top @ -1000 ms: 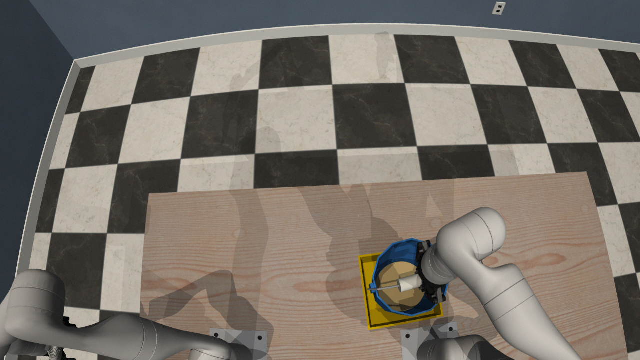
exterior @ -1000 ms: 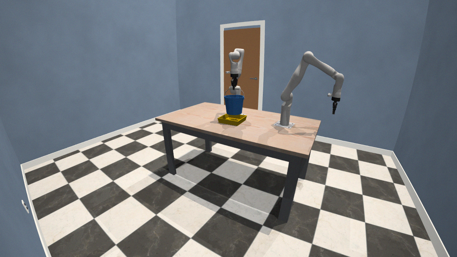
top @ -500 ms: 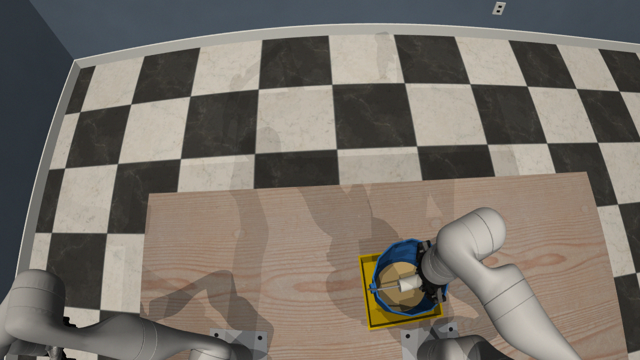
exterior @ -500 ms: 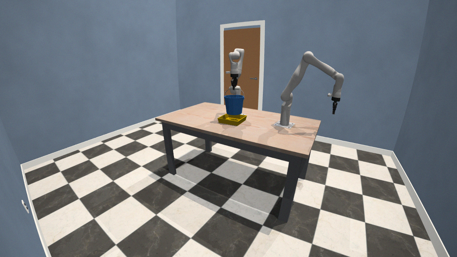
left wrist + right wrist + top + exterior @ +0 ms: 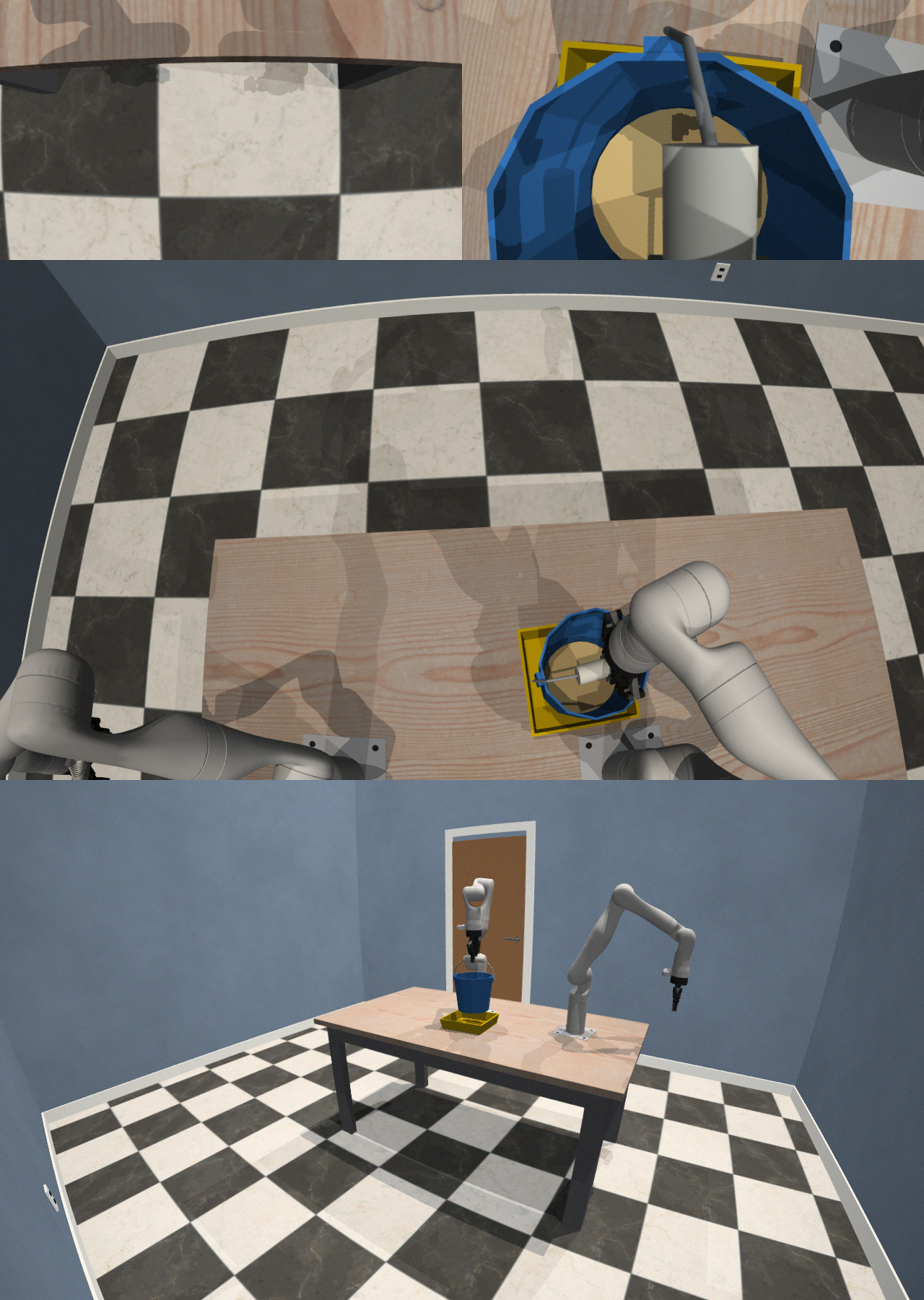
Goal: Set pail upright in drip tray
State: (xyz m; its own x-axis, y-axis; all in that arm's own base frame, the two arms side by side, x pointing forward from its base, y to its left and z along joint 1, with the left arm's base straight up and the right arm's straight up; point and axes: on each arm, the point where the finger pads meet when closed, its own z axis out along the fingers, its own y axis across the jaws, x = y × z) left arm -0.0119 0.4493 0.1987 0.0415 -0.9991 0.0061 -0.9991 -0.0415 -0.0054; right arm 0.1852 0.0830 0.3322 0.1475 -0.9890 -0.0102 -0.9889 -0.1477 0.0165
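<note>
Checkered floor, blue walls, and a wooden worktop with the blue pail hanging upright just above the yellow drip tray. Right tool is pinching the white handle grip; left tool is spread, off to the side with nothing in it. Looks like the lowering step to me. Next I'd check the base clears all the tray walls, nudge if needed, then ease it straight down, nearly touching the tray floor before letting go. Rush it and it could catch a wall and tip, imo.
</note>
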